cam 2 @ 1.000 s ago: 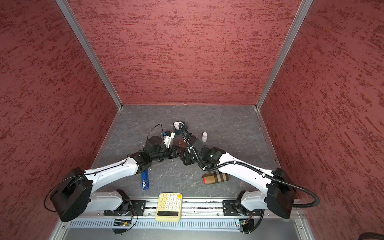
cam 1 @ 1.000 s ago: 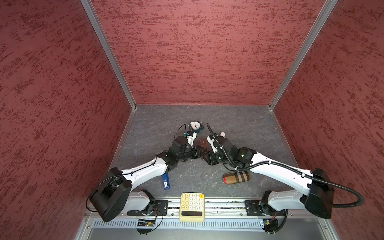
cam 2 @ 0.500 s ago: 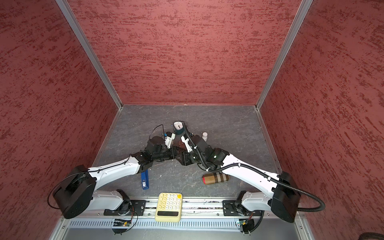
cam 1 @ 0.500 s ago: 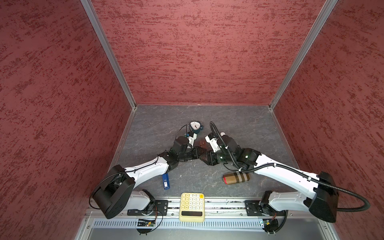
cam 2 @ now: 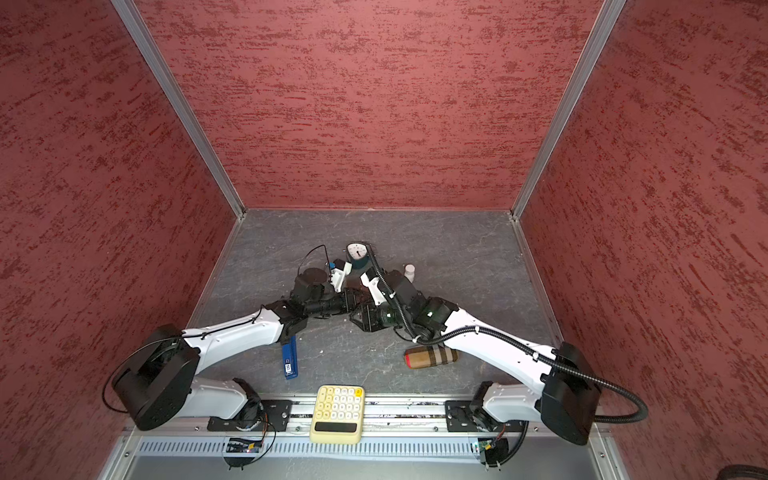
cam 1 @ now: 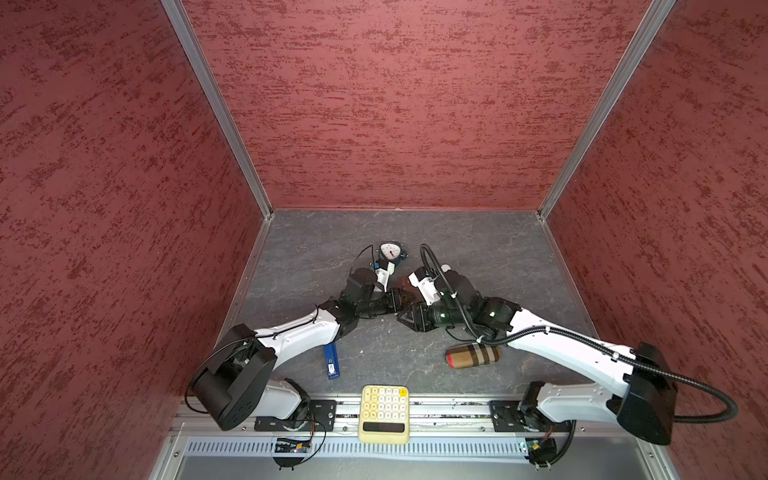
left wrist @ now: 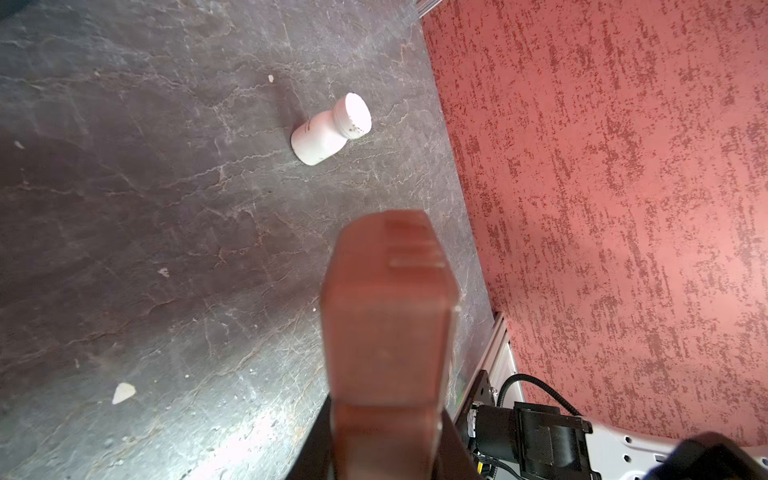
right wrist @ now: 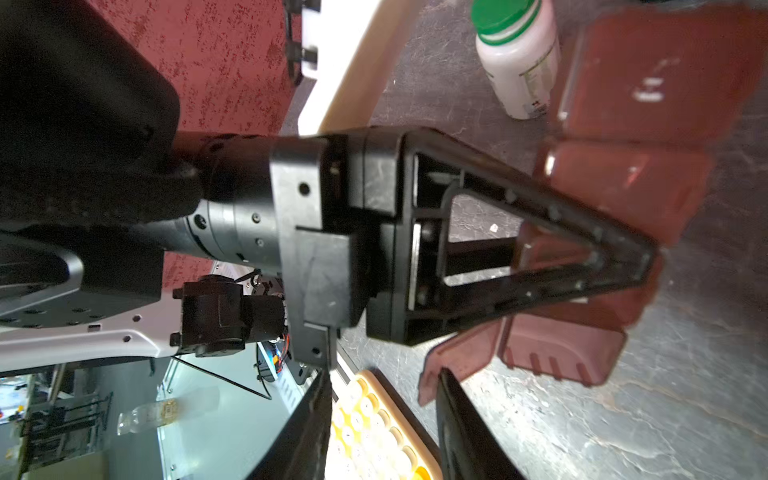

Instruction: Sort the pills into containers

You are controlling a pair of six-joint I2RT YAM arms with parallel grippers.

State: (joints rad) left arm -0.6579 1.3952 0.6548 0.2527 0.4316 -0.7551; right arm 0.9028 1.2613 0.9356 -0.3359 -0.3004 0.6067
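The containers [right wrist: 623, 195] are a dark-brown strip of small lidded compartments, held off the floor at mid-table. My left gripper [left wrist: 384, 415] is shut on the strip [left wrist: 386, 316]; its black fingers [right wrist: 615, 266] clamp the strip's middle. One lid [right wrist: 457, 365] hangs open. My right gripper [right wrist: 386, 374] is open, with one finger [right wrist: 453, 399] right beside that lid's edge. In both top views the two grippers [cam 1: 397, 297] [cam 1: 409, 318] meet over the strip [cam 2: 353, 284]. Small white pieces that look like pills [left wrist: 123, 392] lie scattered on the floor.
A white bottle [left wrist: 330, 129] stands behind the right wrist, and a green-capped bottle [right wrist: 517, 62] stands beside the strip. A dial clock [cam 1: 390, 251] is at the back. A blue stick [cam 1: 331, 365], a plaid case [cam 1: 471, 356] and a yellow calculator [cam 1: 384, 409] lie in front.
My right arm has raised and turned its gripper a little and its jaws have narrowed slightly. The left arm holds the strip almost still.
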